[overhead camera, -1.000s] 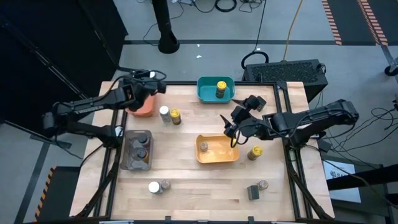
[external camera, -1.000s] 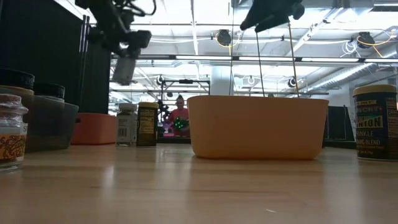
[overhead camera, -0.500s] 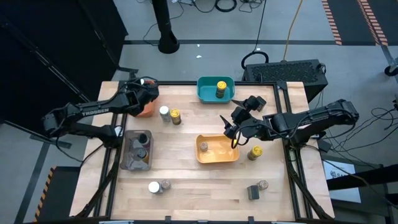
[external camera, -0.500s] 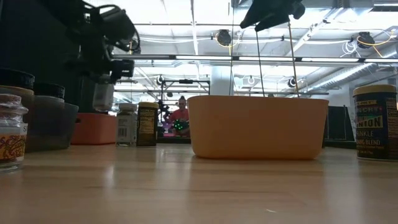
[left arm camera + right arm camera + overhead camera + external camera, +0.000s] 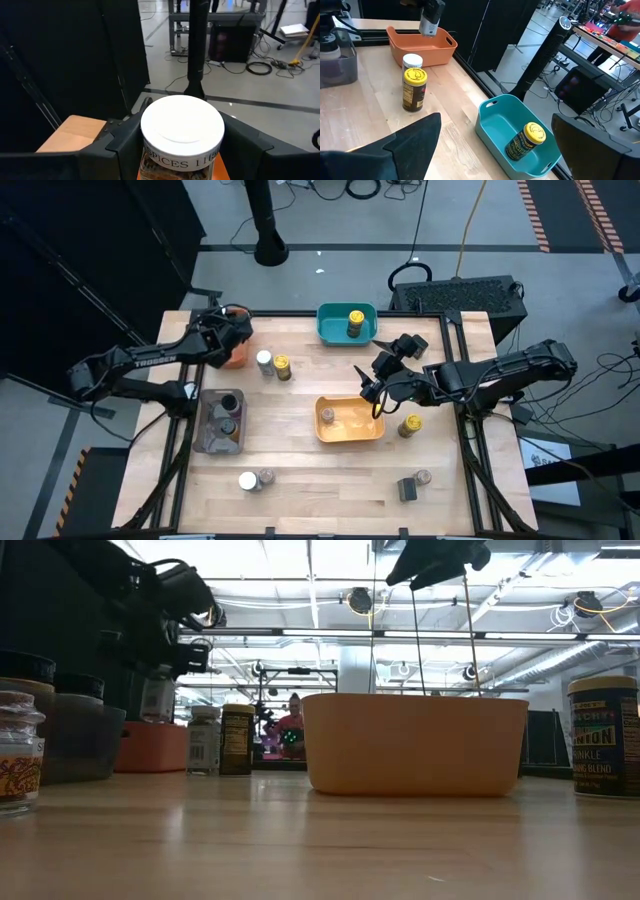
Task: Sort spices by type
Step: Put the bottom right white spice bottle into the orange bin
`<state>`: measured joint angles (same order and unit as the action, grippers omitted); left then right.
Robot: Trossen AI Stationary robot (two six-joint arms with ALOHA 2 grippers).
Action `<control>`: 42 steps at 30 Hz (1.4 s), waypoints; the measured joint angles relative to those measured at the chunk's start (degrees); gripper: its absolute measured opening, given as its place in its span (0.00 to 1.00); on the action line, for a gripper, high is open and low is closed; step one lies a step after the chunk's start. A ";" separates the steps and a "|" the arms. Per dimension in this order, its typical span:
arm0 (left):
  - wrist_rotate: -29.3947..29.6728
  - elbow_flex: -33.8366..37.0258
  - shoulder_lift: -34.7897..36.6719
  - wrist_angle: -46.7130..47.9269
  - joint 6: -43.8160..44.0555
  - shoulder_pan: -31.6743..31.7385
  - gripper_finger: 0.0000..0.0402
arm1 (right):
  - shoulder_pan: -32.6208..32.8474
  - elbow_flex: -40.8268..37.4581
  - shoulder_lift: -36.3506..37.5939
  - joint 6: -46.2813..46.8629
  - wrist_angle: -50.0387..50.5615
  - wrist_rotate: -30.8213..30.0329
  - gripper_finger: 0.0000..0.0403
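**Spice jar hanging over the orange bin**

Spice jar with white lid point(image 5: 182, 131) is sitting upright between the two fingers of the left hand point(image 5: 232, 332), which is gripping it by its sides. The hand is holding it directly above the orange bin point(image 5: 422, 47) at the far left corner of the counter point(image 5: 300, 470), so the way to go is straight down, with the jar's long axis vertical. The right hand point(image 5: 376, 375) is waiting with its fingers wide apart, over the far edge of the yellow bin point(image 5: 348, 420), well away from the orange one.

The high view is hiding the jar under the left arm. The low view is showing the jar point(image 5: 157, 700) hanging just above the bin's rim, and the right wrist view is confirming that it is over the inside of the bin, not beside it.
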<state>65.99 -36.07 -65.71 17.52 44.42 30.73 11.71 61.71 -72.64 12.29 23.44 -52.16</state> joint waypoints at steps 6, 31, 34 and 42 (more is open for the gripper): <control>-5.43 0.00 -4.22 -6.61 -2.74 2.32 0.55 | -0.03 0.00 0.00 -0.28 -0.02 0.00 0.90; -5.44 -0.02 -16.79 -9.73 4.71 3.88 0.57 | -0.01 0.00 0.00 0.13 1.70 0.00 0.90; -3.67 -0.02 -17.65 -9.74 4.68 3.85 0.58 | -0.01 0.00 0.00 0.13 1.81 0.58 0.90; -2.53 -0.02 -18.10 -9.68 4.65 3.64 0.58 | -0.10 0.00 0.00 0.13 1.77 3.04 0.90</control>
<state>63.46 -36.10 -83.81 7.84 49.07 34.37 11.62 61.71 -72.64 12.43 25.21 -49.12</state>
